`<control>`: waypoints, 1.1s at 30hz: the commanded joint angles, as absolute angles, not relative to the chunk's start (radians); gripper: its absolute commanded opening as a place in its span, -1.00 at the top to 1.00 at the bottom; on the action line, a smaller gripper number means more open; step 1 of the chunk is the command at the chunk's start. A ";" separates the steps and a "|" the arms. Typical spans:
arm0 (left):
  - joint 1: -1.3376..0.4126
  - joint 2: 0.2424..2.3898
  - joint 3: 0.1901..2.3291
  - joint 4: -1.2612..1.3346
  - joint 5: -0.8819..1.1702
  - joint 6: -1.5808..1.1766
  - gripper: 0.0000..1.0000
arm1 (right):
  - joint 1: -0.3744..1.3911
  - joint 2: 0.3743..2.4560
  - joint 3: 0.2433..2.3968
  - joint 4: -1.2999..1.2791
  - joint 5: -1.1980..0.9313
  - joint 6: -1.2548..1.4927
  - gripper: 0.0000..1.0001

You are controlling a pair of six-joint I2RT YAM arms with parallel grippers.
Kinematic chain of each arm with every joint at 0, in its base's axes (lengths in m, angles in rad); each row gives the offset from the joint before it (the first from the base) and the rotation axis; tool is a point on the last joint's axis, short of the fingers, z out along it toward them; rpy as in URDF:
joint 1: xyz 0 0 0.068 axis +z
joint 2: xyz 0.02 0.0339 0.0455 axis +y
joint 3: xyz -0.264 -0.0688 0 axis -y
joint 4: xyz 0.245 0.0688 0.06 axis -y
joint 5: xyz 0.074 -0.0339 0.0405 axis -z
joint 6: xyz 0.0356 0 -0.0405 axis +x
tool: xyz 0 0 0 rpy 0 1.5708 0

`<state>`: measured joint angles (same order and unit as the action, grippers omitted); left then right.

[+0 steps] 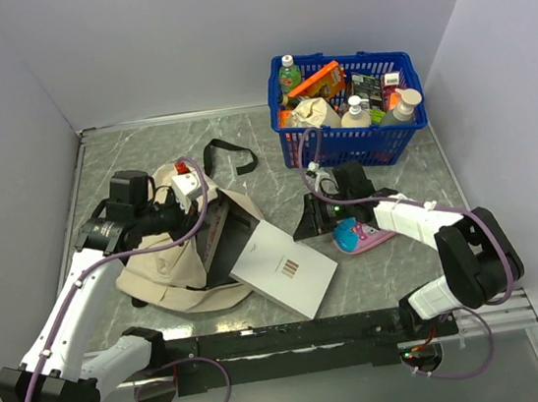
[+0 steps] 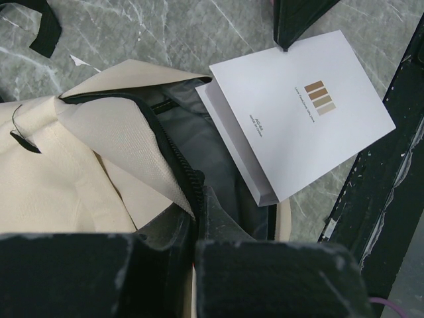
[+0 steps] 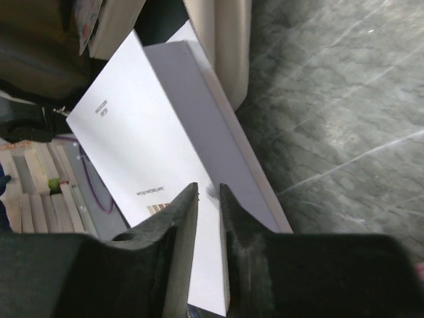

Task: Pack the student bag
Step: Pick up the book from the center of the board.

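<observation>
Student bag [image 1: 164, 269] is beige fabric and lies slumped on the left-centre of the grey marble bench [image 1: 123, 146], mouth open toward the right. Black zipper trim and dark lining show in the left wrist view [image 2: 79, 165]. A black strap [image 1: 228, 152] loops out on the bench behind it.

White book [image 1: 286, 268] lies tilted, its left end inside the bag's mouth and its right end out on the bench. The cover has small brown stripes and tiny print [image 2: 311, 112].

Left gripper [image 1: 192, 216] sits over the bag's top edge. In its own camera the gripper [image 2: 197, 205] is pressed together, pinching the zipper rim and the beige flap of the bag.

Right gripper [image 1: 313, 217] reaches in from the right to the middle of the book's far edge. In the right wrist view [image 3: 209, 199] the fingers [image 3: 185, 218] stand close together with a narrow slit between them, one on each side of the book's [image 3: 139, 132] edge. Cannot tell whether they actually clamp it. Beige bag fabric [image 3: 225, 46] shows just past the book.

Pink pencil case [image 1: 361, 236] lies on the bench just beside the right gripper, on its near side.

Blue basket [image 1: 380, 142] stands at the back right, well apart from the bag, packed with bottles and colourful packets.

A black rail [image 1: 297, 336] runs along the near edge, between the arm bases.
</observation>
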<state>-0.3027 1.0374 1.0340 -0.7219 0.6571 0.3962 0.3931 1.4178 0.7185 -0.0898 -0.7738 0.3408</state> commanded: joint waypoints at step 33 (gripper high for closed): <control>-0.307 1.023 1.057 -0.673 0.704 0.374 0.98 | 0.511 1.410 0.765 -0.109 -0.696 0.301 1.00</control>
<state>-0.3027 1.0378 1.0340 -0.7223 0.6571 0.3935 0.5003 1.4075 0.7162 -0.1207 -0.7109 0.2924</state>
